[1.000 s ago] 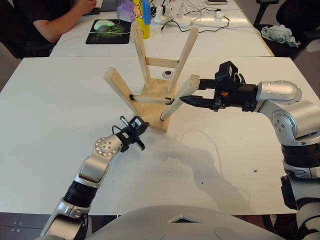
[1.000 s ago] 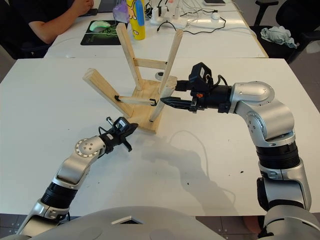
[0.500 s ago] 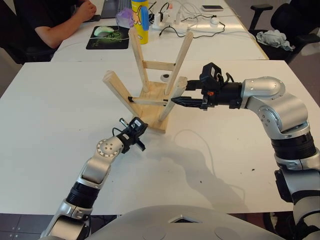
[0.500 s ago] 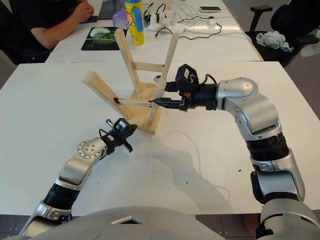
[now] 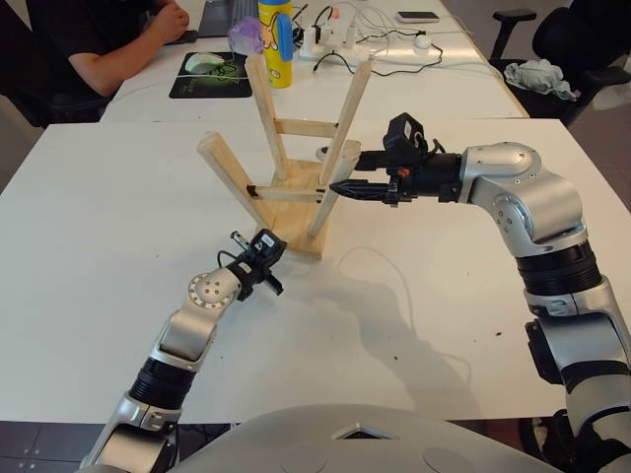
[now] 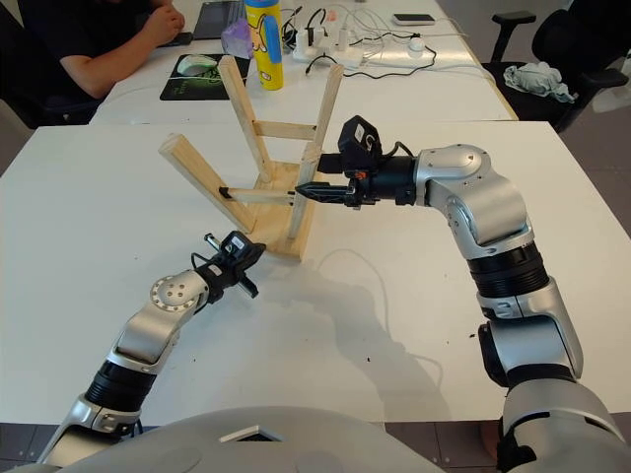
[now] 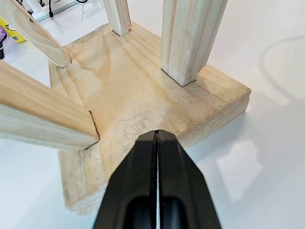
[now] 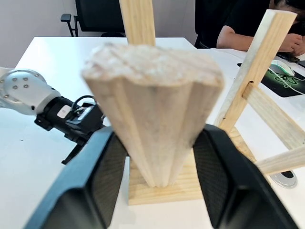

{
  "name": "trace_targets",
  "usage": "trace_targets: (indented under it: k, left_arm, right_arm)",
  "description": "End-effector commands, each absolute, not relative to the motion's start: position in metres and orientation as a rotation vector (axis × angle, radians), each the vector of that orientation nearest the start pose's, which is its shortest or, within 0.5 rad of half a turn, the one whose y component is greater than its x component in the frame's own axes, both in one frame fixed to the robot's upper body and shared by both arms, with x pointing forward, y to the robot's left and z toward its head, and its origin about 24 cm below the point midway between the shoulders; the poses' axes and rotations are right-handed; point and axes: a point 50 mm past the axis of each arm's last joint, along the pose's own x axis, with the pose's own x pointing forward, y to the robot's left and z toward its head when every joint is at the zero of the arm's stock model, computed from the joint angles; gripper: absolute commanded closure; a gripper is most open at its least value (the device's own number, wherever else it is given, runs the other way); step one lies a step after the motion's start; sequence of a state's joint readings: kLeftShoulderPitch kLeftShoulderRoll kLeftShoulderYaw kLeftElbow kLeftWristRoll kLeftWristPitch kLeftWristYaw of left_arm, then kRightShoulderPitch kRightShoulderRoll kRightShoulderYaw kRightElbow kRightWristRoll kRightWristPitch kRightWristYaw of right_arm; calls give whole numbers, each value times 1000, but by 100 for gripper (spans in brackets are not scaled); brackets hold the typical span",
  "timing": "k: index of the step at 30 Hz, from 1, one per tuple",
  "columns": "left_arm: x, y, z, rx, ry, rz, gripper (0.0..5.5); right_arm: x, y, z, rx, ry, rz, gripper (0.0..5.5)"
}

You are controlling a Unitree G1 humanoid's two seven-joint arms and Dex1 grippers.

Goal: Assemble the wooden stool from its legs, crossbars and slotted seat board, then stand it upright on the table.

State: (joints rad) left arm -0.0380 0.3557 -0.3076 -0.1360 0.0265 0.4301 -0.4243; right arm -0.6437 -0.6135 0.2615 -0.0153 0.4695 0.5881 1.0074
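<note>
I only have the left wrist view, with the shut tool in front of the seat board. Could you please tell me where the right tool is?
Observer: The right tool straddles the free end of one leg, with a finger against each side.
Operator: Thank you. Which way up does everything stand?
Observer: The stool is upside down. Its seat board is down on the table and all four legs point up.
Operator: Is anything joining the legs yet?
Observer: Yes, a crossbar joins the two far legs.
</note>
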Motion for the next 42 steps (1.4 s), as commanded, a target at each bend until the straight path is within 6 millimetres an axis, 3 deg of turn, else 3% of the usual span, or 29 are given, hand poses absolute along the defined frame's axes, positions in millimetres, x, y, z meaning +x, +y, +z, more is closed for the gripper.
trace_targets:
  k: [1,13,19,32,42]
  left_arm:
    - [218,130,-6,330,574,-706,550]
    - [224,130,-3,273,550,-686,550]
    - [243,123,25,52,315,-649,550]
    - [255,127,3,149,355,-544,550]
    - [245,143,-27,237,527,-461,550]
  right_arm:
    - [296,-137,109,-219,484,1218,343]
    - [295,-136,103,-221,473,1225,343]
    - [295,-136,101,-216,481,1231,343]
    - [297,-135,100,-222,488,1240,343]
    - [304,-135,105,-196,440,1232,343]
